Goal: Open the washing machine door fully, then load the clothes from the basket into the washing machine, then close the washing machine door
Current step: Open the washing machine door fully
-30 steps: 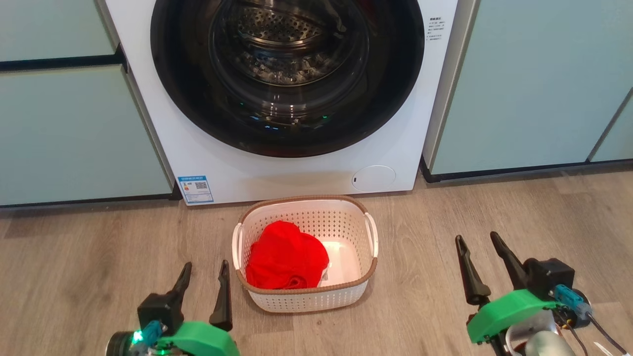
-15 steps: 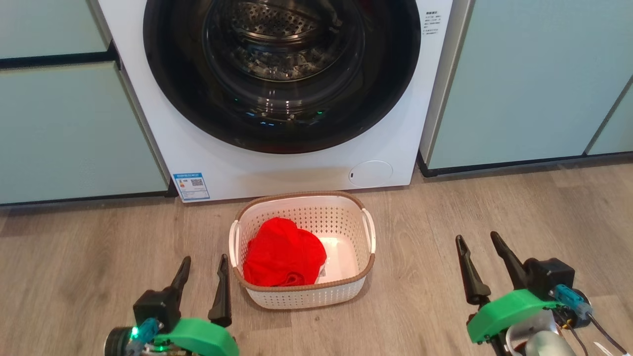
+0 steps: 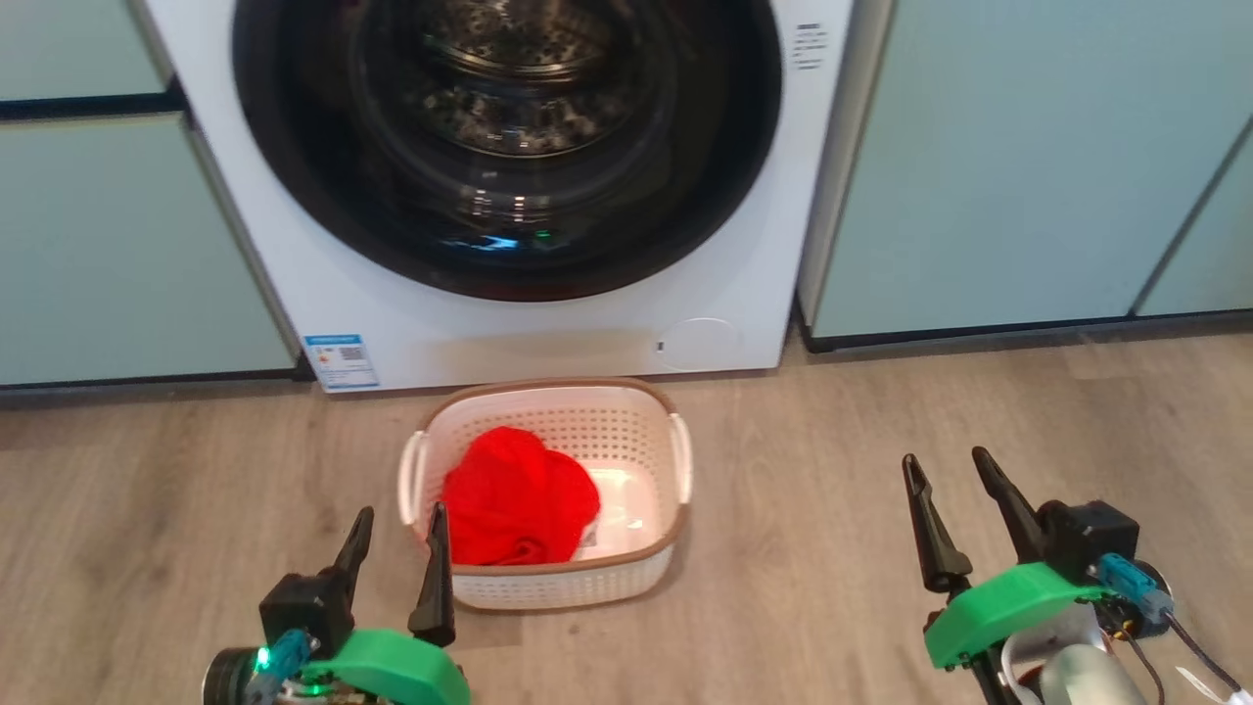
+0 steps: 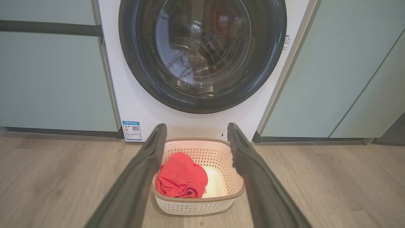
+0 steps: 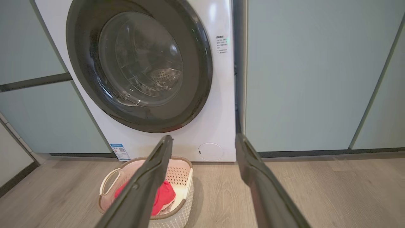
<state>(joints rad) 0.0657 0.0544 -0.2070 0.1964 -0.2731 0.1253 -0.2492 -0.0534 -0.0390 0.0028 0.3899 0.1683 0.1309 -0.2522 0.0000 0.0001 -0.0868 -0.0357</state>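
First, the left gripper (image 3: pixel 403 509), jaws apart and empty, hangs in the air well short of the basket (image 3: pixel 558 587) on the floor. The clothes (image 3: pixel 517 497) lie in the basket's left half. Behind, the washing machine door (image 3: pixel 509 137) is shut against the washing machine (image 3: pixel 744 274). No handle is discernible, so hook the rim edge and follow its arc fully round. The right gripper (image 3: pixel 945 456), jaws apart, hangs well clear. Count: one door, one basket, one piece of clothes, two grippers.
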